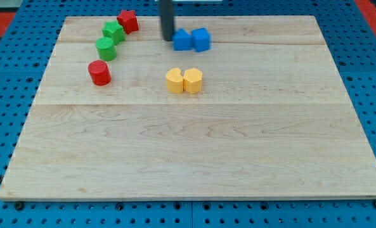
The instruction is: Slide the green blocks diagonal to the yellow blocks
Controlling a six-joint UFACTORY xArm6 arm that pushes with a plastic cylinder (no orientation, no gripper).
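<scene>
Two green blocks stand at the view's upper left: a green star-like block and a green cylinder just below it. Two yellow blocks sit side by side near the middle top: a yellow block and a yellow hexagonal block, touching. My tip is at the view's top centre, just left of the blue blocks, well to the right of the green blocks and above the yellow ones.
A red star-like block touches the upper green block's right side. A red cylinder stands below the green cylinder. Two blue blocks sit together right of my tip. The wooden board lies on a blue pegboard.
</scene>
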